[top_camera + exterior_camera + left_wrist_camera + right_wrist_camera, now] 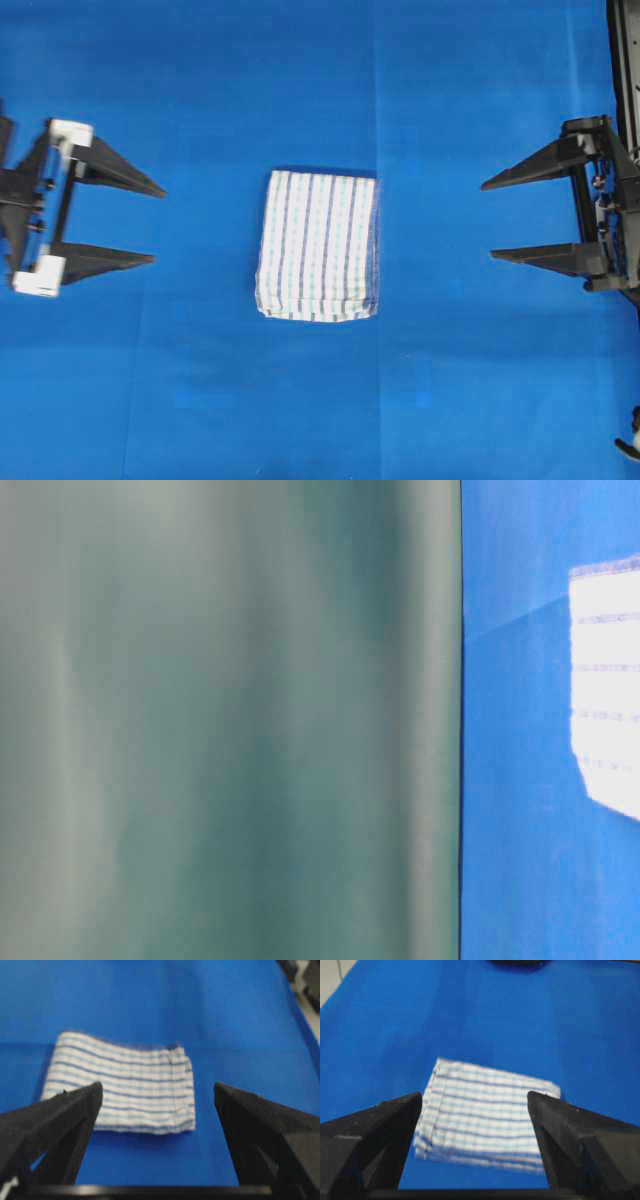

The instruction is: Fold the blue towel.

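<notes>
Folding looked finished: blue-striped white towel (pixel 319 246) lay as a compact layered rectangle at table (pixel 200 400) centre, left end effector (pixel 158 225) at nine o'clock, right end effector (pixel 484 220) at three, both wide, empty.

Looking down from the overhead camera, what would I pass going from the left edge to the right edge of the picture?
Left gripper, jaws open → bare blue table covering → folded blue-striped white towel in the middle → more blue covering → right gripper, jaws open too. Both grippers sit apart from the towel.
</notes>
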{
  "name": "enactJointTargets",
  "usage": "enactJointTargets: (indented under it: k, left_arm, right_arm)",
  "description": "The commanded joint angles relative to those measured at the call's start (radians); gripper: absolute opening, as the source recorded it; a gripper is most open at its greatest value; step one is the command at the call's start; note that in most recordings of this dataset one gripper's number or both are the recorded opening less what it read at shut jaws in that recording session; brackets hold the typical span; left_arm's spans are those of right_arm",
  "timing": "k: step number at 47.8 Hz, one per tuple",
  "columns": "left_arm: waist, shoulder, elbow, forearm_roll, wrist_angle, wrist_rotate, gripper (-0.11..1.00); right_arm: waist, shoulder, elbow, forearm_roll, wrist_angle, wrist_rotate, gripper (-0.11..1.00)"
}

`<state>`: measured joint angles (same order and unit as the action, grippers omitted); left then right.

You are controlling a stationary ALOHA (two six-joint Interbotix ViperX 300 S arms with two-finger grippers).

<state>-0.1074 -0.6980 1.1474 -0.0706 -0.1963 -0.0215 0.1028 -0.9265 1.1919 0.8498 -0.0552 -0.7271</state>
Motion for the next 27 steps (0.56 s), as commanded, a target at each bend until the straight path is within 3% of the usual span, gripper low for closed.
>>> enactJointTargets:
  k: [1, 13, 27]
  left_arm:
    - [0.005, -0.075, 0.028, 0.003, -0.009, 0.006, 0.88]
    - [0.005, -0.221, 0.137, 0.003, -0.002, 0.041, 0.88]
    - [0.005, -0.295, 0.235, 0.003, 0.005, 0.049, 0.88]
  right_arm:
    - [-0.003, -0.023, 0.014, -0.009, 0.002, -0.002, 0.89]
    - [-0.003, -0.060, 0.089, -0.011, 0.005, -0.003, 0.89]
    - [-0.003, -0.066, 0.144, -0.005, -0.005, -0.002, 0.89]
